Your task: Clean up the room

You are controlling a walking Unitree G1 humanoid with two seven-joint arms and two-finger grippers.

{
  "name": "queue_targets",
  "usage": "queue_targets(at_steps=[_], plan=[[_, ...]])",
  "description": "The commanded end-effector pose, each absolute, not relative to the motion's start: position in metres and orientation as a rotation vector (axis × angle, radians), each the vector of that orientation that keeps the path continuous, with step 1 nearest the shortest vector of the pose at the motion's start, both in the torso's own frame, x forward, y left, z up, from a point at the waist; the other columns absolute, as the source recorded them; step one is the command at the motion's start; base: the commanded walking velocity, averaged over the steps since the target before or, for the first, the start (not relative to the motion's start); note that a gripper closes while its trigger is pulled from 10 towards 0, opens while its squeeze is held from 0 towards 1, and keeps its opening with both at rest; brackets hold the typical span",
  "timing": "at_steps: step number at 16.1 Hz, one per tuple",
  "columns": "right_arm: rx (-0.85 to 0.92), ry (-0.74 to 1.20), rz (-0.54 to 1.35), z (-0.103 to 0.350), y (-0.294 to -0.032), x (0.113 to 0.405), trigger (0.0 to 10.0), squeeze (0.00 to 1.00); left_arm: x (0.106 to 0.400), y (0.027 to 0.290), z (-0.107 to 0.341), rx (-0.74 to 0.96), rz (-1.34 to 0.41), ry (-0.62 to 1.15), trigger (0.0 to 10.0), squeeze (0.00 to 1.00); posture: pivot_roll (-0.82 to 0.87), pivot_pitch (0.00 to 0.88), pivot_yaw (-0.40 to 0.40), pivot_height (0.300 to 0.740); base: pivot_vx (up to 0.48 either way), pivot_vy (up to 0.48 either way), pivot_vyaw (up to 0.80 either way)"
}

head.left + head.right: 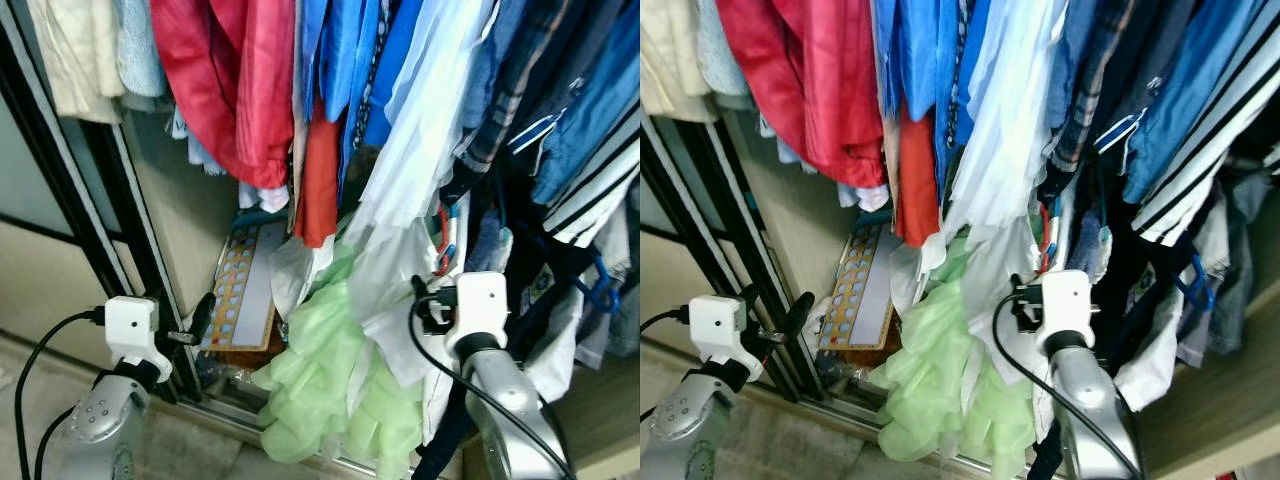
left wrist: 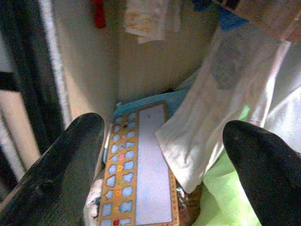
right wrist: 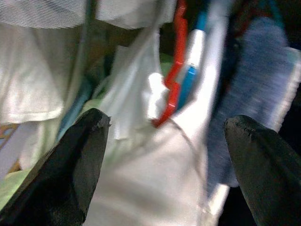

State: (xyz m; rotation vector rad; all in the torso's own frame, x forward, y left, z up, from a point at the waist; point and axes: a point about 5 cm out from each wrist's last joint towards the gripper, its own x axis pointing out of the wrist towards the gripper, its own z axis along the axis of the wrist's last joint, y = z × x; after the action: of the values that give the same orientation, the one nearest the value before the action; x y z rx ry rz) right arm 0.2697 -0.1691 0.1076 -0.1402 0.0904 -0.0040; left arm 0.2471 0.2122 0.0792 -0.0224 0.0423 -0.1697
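The right gripper (image 3: 164,165) is spread wide, close in front of a white shirt (image 3: 155,188) and a red hanger (image 3: 175,70). The left gripper (image 2: 164,165) is spread too, low by the closet's dark frame (image 1: 120,200), and its wrist view shows a puzzle board (image 2: 138,174) leaning on the wall. From the head, both arms reach forward under the hanging clothes (image 1: 400,90), near a green garment (image 1: 330,370).

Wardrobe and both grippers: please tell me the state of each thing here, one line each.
Black-framed sliding wardrobe door: slid open.
Red garment: hanging.
White garment: hanging, reaching low.
Pale green garment: hanging down toward the wardrobe bottom.
Orange-framed shape puzzle board: leaning against the inside wall.
Left gripper: open, holding nothing.
Right gripper: open, facing the white garment.
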Motion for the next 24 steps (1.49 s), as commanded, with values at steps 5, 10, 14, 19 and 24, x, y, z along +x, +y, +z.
queue_targets(at_steps=[5,10,14,19,24], plan=[[-0.188,0.092,-0.120,0.106,-0.186,0.264,10.0,0.00,0.249,0.206,0.081,0.008,-0.211,0.030,10.0,0.00,0.03,0.000,-0.027,0.740,0.000,0.049,0.00],[-0.200,0.079,-0.050,0.099,-0.171,0.255,10.0,0.00,0.249,0.203,0.080,0.021,-0.240,0.029,10.0,0.00,0.04,0.000,-0.022,0.740,0.000,0.000,0.00],[-0.199,0.120,0.252,0.092,-0.133,0.242,10.0,0.00,0.249,0.205,0.079,0.042,-0.216,0.029,10.0,0.00,0.05,0.000,-0.019,0.740,0.000,0.000,0.00],[-0.269,0.162,0.300,0.087,-0.143,0.247,10.0,0.00,0.250,0.203,0.076,0.049,-0.218,0.038,10.0,0.00,0.04,0.000,-0.007,0.740,0.000,0.000,0.00],[-0.021,0.037,0.046,0.156,-0.137,0.292,10.0,0.00,0.254,0.201,0.080,0.049,-0.226,0.029,10.0,0.00,0.03,0.000,0.014,0.740,0.000,0.000,0.00]])
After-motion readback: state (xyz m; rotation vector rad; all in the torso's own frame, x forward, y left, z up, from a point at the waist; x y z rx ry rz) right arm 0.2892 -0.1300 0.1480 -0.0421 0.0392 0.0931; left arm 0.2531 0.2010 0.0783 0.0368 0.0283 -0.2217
